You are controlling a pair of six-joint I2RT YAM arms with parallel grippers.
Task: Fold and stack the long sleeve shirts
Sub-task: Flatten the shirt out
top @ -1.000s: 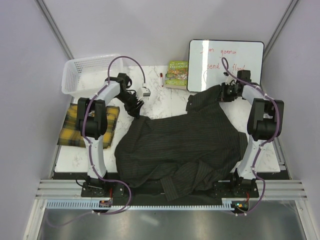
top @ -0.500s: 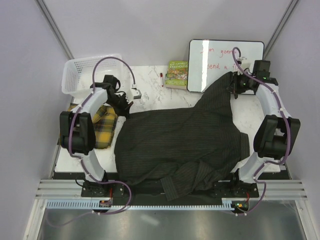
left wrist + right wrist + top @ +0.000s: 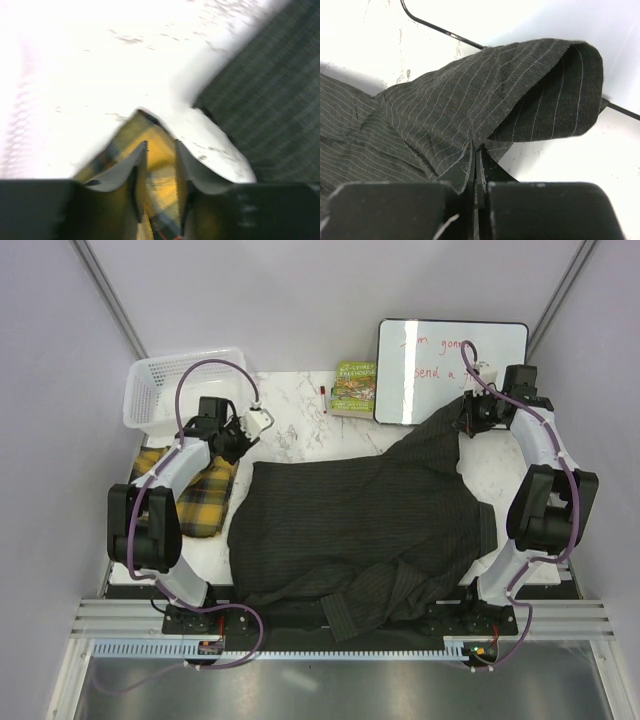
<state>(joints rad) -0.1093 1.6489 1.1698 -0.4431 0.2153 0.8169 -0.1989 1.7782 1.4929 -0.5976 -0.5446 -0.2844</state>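
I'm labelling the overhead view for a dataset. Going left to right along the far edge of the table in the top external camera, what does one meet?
white mesh basket → book → whiteboard

Dark pinstriped shirt (image 3: 360,525) spread over the table (image 3: 300,435), far corner at the right claw (image 3: 470,420); plaid shirt (image 3: 208,502) lies left

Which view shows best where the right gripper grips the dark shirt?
Right wrist: close up, the right gripper is shut on a fold of the dark shirt. Top view shows the whole shirt spread, the pinch tiny. Left wrist catches only a blurred edge.
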